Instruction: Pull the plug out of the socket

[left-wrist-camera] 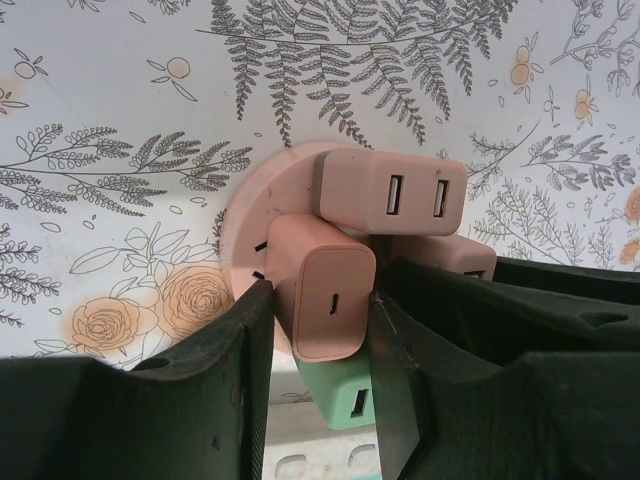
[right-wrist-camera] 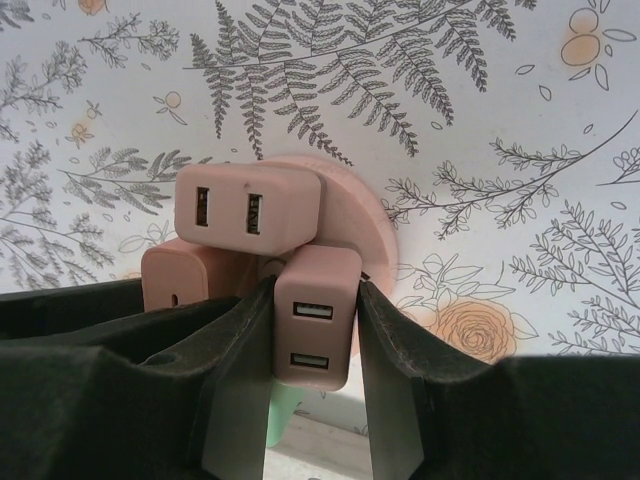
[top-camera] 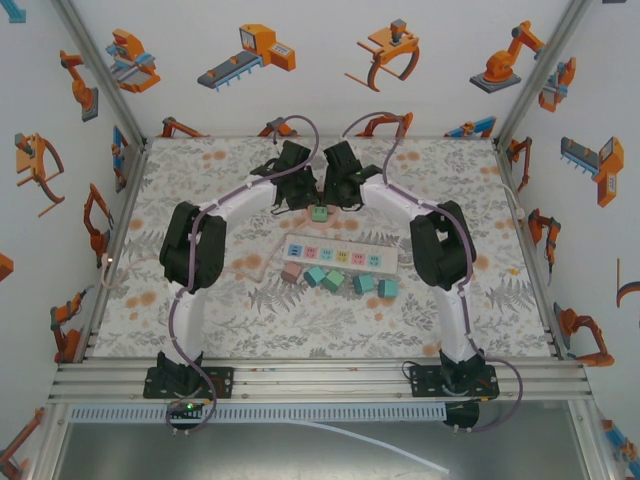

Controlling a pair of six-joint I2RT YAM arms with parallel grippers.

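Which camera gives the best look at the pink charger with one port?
Left wrist: the one-port charger sits centred, port facing the lens, in the left claw. Right wrist catches part of it behind the right claw. Top view: too small to tell.

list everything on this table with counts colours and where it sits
round socket: one, pink, far middle of the table, beneath both grippers
two-port plug: one, pink, on the socket's far side, not gripped
single-port plug: one, pink, on the socket, between the left fingers
stacked-port plug: one, pink, on the socket, between the right fingers
green plug: one, mint, at the socket's near side, toward the strip
power strip: one, white, mid-table
loose plugs: five, one pink and four teal, in a row just in front of the strip
table: one, floral-print cover
left gripper: one, black, clamped on the single-port plug
right gripper: one, black, clamped on the stacked-port plug
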